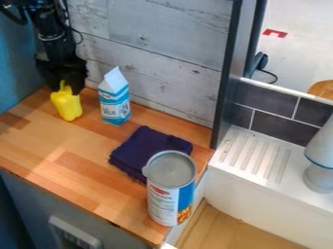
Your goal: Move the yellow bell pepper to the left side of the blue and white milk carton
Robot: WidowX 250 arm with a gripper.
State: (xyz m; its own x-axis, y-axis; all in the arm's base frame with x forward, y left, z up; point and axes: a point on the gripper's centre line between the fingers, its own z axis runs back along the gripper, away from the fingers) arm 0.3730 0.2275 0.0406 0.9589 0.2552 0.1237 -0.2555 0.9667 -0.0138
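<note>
Upper left, the gripper (64, 88) is right at the yellow pepper (67, 105), opening and hold impossible to tell! Looks like the grasping stage; any move calls for clearance from the milk carton (115, 103).

1. Upper left: yellow pepper (69, 106), black hand (63, 88).
2. Beside them: milk carton (115, 104), blue and white.
3. Centre: cloth (146, 144), plain and dark, probably navy or purple.
4. Lower centre: canister (162, 202), white and blue with an orange patch, grey lid (172, 168).
5. Left: tabletop (62, 168), orange-brown blocks, lighter and darker.
6. Top: wall planks (156, 26), streaky grey-white.
7. Right: dark grey tiles (267, 95), pale lines.
</note>
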